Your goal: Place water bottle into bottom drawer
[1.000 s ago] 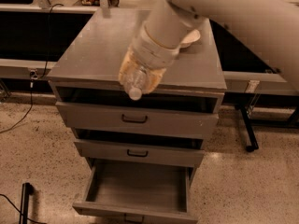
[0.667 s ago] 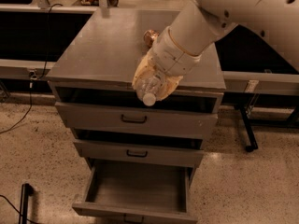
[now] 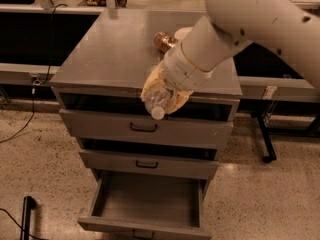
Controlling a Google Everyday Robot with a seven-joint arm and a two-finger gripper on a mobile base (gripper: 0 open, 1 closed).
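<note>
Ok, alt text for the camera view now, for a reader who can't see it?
The white arm's gripper holds a small clear crinkled plastic water bottle, white cap down, at the front edge of a grey metal cabinet. Its bottom drawer stands open below; a shiny brown-gold can sits on the cabinet top.

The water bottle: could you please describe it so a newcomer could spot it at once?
Find the grey three-drawer cabinet; the white arm's tool hangs over its front edge. The water bottle is gripped in that tool, white cap pointing down. Unlike the shiny brown-gold can behind on the cabinet top, it is clear crinkled plastic.
</note>
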